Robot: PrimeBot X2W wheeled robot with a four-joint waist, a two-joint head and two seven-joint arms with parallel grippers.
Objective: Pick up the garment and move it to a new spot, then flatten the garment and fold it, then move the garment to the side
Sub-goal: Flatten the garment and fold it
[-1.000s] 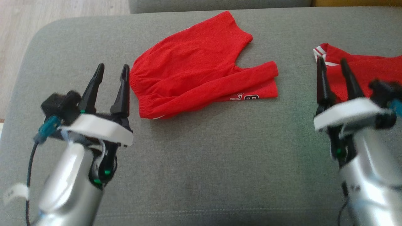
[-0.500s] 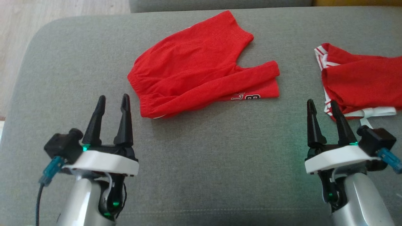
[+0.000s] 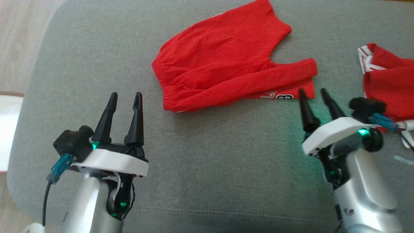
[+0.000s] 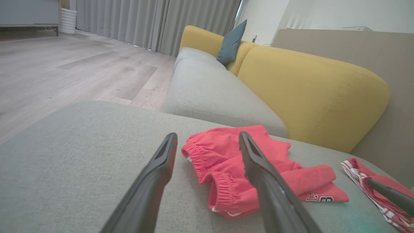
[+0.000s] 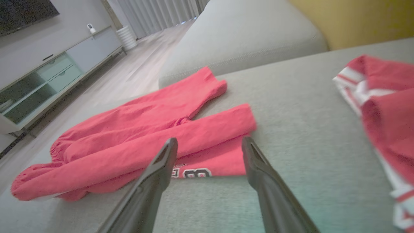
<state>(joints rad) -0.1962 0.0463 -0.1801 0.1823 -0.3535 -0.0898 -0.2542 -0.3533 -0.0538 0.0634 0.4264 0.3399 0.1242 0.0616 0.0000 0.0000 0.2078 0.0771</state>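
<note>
Cushion edges: the grey cushion [image 3: 210, 161] rounds off at its far left corner, with wood floor [image 3: 19, 48] beyond. Its near edge runs just under my two arms.
Open room: a broad bare stretch lies between the arms, on the near side of the shorts. There is more bare cushion left of the shorts.
Shorts: the red shorts [image 3: 233, 61] lie folded on the far middle of the cushion, with the waistband to the left and the leg ends to the right.
Striped garment: a second red piece with white stripes [image 3: 388, 84] lies at the right, apart from the shorts, with a strip of cushion between them.
Left arm: it sits low at near left with the fingers pointing far, their tips near and left of the waistband. The left jaws stand apart and hold nothing.
Right arm: it is at near right, leaning left, with its tips at the shorts' near right hem. The right jaws stand apart and empty. I cannot tell if they touch the cloth.
Hard to see: the striped garment is cut off at the right edge and partly covered by my right wrist. A fold hides part of the hem print. I can read only an "8".
</note>
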